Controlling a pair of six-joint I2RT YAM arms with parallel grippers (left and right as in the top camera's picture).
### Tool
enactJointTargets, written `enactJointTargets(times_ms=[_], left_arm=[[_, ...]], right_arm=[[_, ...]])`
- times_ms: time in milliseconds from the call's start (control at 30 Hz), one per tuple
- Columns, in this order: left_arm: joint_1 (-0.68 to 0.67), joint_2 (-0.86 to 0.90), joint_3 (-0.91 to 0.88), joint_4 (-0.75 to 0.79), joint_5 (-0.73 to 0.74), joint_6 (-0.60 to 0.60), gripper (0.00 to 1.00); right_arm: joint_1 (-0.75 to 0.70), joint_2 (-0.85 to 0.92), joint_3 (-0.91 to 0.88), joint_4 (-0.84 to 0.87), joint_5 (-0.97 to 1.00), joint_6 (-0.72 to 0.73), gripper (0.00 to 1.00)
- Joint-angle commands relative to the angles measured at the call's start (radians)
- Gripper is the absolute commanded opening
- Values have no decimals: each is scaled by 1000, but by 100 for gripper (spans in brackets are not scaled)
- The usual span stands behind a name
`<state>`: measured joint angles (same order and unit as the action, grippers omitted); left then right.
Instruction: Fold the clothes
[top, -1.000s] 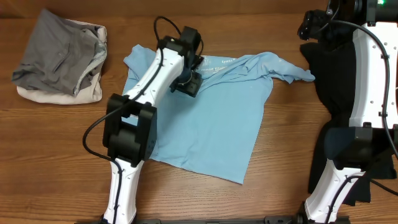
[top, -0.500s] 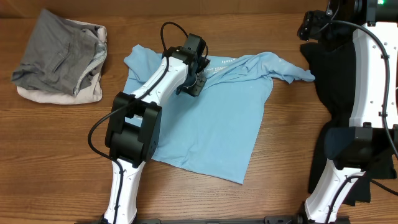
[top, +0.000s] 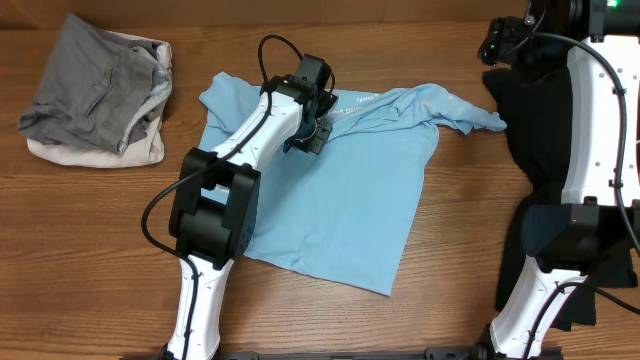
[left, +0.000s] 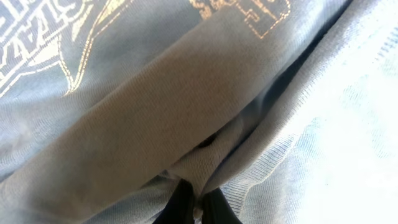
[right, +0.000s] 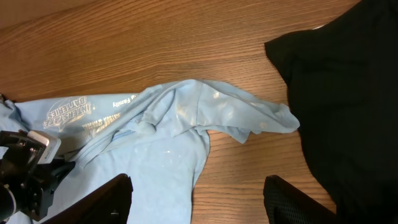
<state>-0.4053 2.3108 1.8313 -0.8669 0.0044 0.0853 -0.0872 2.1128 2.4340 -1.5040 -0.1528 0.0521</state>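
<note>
Left gripper (left: 198, 202): pinching a T-shirt (top: 340, 190) fold, tips in view.
Right gripper (right: 196, 185): wide, empty.
Black shirt (right: 348, 93): cropped by frame.

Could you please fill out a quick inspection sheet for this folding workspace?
Surface: wooden table, brown grain.
Job's things: light blue T-shirt spread mid-table, rumpled near its collar; black shirt at right, beneath the right arm; grey and cream pile far left.
Clutter: nothing seen.
Grippers: left gripper shut on a T-shirt fold; right gripper open, holding nothing.
Cables: black cable looping above the left arm.
Surroundings: nothing seen.
</note>
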Motion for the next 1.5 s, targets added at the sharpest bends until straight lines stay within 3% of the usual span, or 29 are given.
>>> enactJointTargets(times_ms=[0, 200, 300, 433, 467, 500, 567, 733, 1000, 1133, 1233, 1467], left_arm=[[0, 10, 58, -48, -77, -22, 4], [17, 3, 418, -140, -158, -48, 4], [30, 3, 527, -60, -198, -49, 4], [71, 11, 555, 176, -248, -63, 4], [81, 19, 554, 215, -247, -63, 18], [90, 26, 553, 246, -248, -64, 56], [103, 37, 553, 271, -249, -65, 100], [124, 29, 566, 201, -241, -109, 100], [93, 11, 751, -188, -61, -126, 100], [46, 10, 895, -389, -63, -116, 100], [40, 10, 1049, -590, -55, -208, 100], [73, -20, 1306, -822, -55, -268, 100]], right_arm=[[-7, -8, 5, 2, -6, -3, 72], [-7, -8, 5, 6, -6, -3, 72], [-7, -8, 5, 5, -6, -3, 72], [-7, -8, 5, 5, -6, -3, 72], [-7, -8, 5, 5, -6, -3, 72], [-7, -8, 5, 5, -6, -3, 72], [-7, -8, 5, 5, -6, -3, 73], [-7, -8, 5, -4, -6, -3, 79], [-7, -23, 5, -78, -101, 8, 99], [-7, -76, 5, -151, -104, 9, 100], [-4, -137, 0, -190, -144, 8, 100], [62, -167, -3, -190, -263, 26, 100]])
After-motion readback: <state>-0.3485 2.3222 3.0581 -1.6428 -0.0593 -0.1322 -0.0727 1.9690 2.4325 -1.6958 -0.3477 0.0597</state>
